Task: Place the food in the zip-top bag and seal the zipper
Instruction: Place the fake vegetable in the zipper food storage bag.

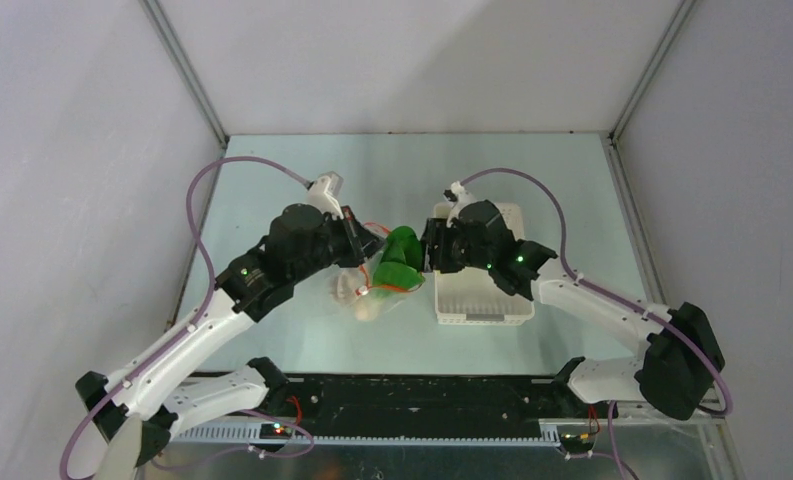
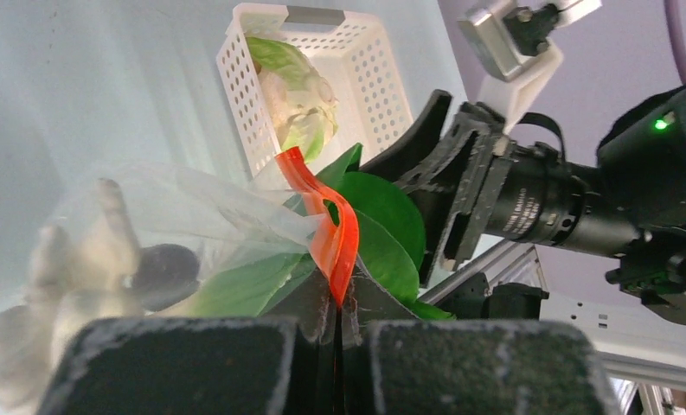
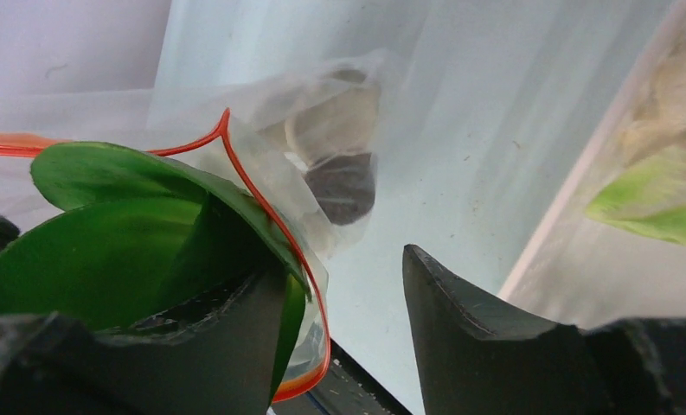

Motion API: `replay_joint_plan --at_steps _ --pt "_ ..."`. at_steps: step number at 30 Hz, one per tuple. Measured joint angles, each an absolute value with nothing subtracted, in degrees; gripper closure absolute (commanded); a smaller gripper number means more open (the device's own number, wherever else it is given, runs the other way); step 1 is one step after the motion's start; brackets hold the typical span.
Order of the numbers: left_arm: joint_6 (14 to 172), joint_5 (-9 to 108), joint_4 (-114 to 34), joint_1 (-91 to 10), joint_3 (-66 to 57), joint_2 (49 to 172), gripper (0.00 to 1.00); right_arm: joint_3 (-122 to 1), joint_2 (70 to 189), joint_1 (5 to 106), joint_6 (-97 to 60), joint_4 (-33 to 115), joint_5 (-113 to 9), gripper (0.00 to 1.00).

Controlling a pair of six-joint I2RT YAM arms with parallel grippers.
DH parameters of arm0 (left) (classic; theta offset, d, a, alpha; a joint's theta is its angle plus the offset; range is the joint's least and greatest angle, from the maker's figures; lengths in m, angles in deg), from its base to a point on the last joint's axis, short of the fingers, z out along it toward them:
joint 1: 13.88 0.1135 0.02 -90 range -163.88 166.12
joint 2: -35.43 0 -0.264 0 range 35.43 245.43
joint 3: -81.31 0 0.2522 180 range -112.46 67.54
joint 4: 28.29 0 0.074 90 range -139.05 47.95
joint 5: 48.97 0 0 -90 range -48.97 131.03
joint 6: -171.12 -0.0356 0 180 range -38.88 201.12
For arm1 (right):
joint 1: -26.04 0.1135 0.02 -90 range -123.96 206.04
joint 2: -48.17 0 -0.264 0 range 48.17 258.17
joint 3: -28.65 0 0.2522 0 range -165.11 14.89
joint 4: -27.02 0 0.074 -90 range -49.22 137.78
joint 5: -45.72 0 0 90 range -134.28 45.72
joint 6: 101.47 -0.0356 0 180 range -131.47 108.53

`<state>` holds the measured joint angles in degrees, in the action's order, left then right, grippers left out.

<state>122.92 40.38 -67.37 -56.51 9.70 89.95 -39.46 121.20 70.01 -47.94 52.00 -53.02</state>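
Observation:
The clear zip-top bag (image 1: 364,296) lies between the arms, mouth raised toward the right. My left gripper (image 1: 365,240) is shut on the bag's red-orange zipper strip (image 2: 335,233), pinching it between its pads and holding the mouth up. The bok choy (image 1: 400,258) sits partly in the mouth, its green leaves (image 2: 382,226) sticking out. Pale lumps (image 2: 71,268) and the dark brown ball (image 2: 162,270) are inside the bag. My right gripper (image 1: 428,258) is open, its left finger (image 3: 192,346) against the bok choy leaf (image 3: 123,233). I cannot make out the slider.
The white perforated basket (image 1: 517,300) stands right of the bag, under my right arm. It holds a pale green-white lump (image 2: 294,91), also seen at the right edge of the right wrist view (image 3: 659,194). Grey walls surround the table on three sides.

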Motion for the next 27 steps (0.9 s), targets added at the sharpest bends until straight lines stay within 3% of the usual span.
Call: replay_joint_plan --at_steps 8,11,19,27 --pt "122.6 41.3 -66.6 -56.5 10.9 89.1 1.00 -39.5 124.5 72.2 -48.8 48.5 -55.6 0.80" --pt "122.6 41.2 -66.6 -56.5 11.3 88.6 1.00 -39.5 124.4 72.3 -48.8 47.3 -56.2 1.00" --pt "122.6 36.1 -68.7 -56.5 11.1 89.2 0.97 -39.9 120.0 72.3 -46.6 51.1 -54.0 1.00" --pt "122.0 30.5 -73.5 -56.5 11.1 95.7 0.89 -47.7 115.4 72.2 -42.9 62.2 -42.7 1.00"
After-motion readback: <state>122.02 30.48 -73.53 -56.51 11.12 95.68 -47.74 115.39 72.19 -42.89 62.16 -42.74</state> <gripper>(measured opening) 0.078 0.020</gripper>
